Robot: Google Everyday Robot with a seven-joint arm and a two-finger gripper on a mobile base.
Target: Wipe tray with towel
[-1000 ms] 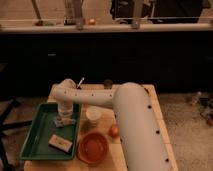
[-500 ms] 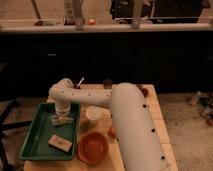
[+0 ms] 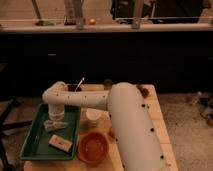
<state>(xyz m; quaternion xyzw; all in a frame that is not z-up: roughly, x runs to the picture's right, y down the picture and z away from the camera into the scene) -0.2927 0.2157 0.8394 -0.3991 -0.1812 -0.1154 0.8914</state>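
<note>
The green tray (image 3: 35, 142) lies at the left of the wooden table. My white arm reaches across from the right and bends down over the tray. My gripper (image 3: 54, 121) points down into the tray's far half, on the pale grey-white towel (image 3: 53, 126), which it holds bunched between its fingers on the tray floor. A tan rectangular block (image 3: 60, 143) lies in the tray's near half, just in front of the towel.
A round orange bowl (image 3: 93, 148) sits right of the tray. A white cup (image 3: 93, 115) stands behind it. A dark bowl with a spoon (image 3: 76, 87) and a small dark cup (image 3: 107, 84) are at the table's back. A dark counter runs behind.
The gripper and towel have shifted slightly left and toward the near side within the tray. The tan block and bowl have not moved.
</note>
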